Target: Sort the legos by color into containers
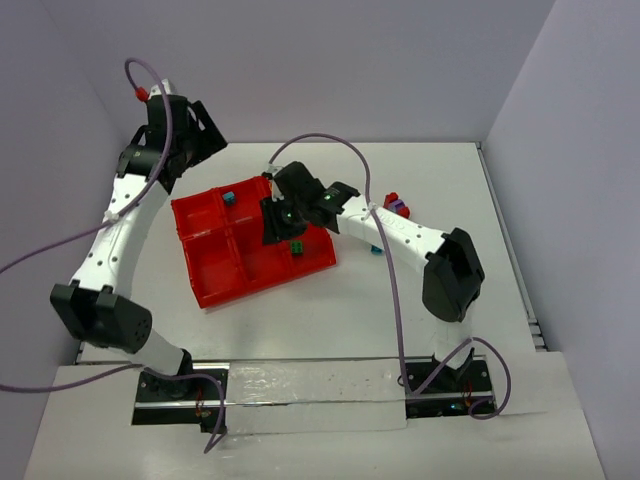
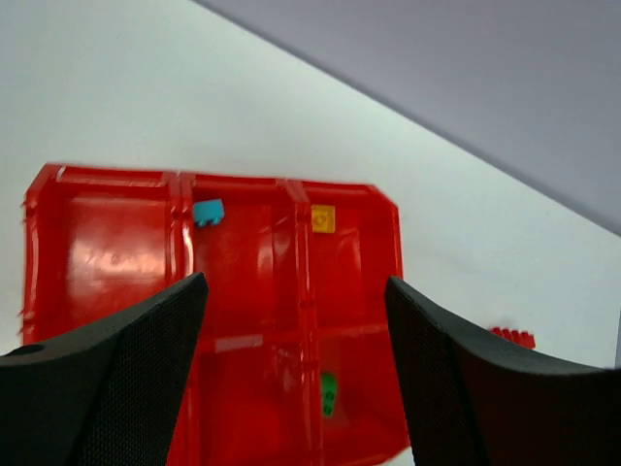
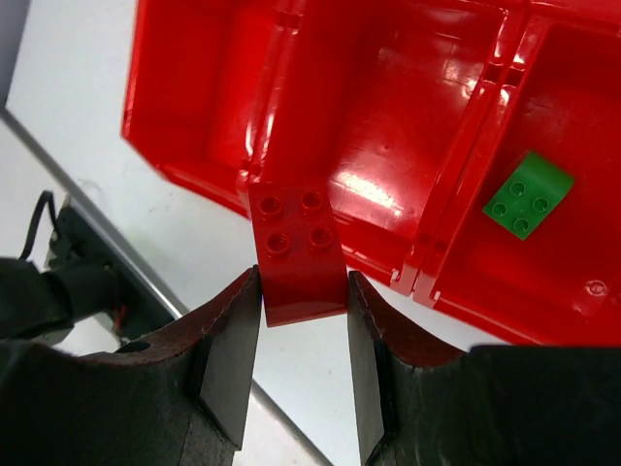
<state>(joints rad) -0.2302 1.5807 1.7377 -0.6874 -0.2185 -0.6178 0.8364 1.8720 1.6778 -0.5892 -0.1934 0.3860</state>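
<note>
The red tray (image 1: 215,290) lies tilted at mid-table. My right gripper (image 1: 272,224) hovers over its near side, shut on a red brick (image 3: 296,252) that sticks out between the fingertips above the tray's edge (image 3: 388,126). A green brick (image 3: 528,194) lies in the adjoining compartment and also shows in the top view (image 1: 298,246). A teal brick (image 1: 229,198) lies in a far compartment. My left gripper (image 1: 200,135) is open and empty, raised behind the tray. Its view shows the tray (image 2: 107,243) with the teal brick (image 2: 208,212), a yellow brick (image 2: 323,218) and the green brick (image 2: 330,394).
Right of the tray, loose bricks lie on the table: a red one (image 1: 393,200), a purple one (image 1: 402,210) and a teal one (image 1: 377,249). The red one also shows in the left wrist view (image 2: 512,337). Grey walls enclose the table.
</note>
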